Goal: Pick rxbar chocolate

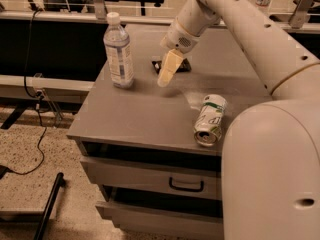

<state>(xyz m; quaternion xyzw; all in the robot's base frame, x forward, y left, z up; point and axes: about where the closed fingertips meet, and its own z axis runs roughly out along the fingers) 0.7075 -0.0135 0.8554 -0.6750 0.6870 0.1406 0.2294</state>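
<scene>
The rxbar chocolate [184,65] is a small flat black bar lying on the grey cabinet top [130,114], towards the back middle. My gripper [165,78] is pale cream and points down and to the left. It hangs just in front of the bar and covers the bar's middle, with its tip close to the tabletop. I see nothing held in it. The arm reaches in from the upper right.
A clear water bottle [119,51] stands upright left of the gripper. A green-and-white soda can [209,120] lies on its side near the front right edge. The cabinet has drawers with a handle [186,185] below. The robot's white body [272,174] fills the lower right.
</scene>
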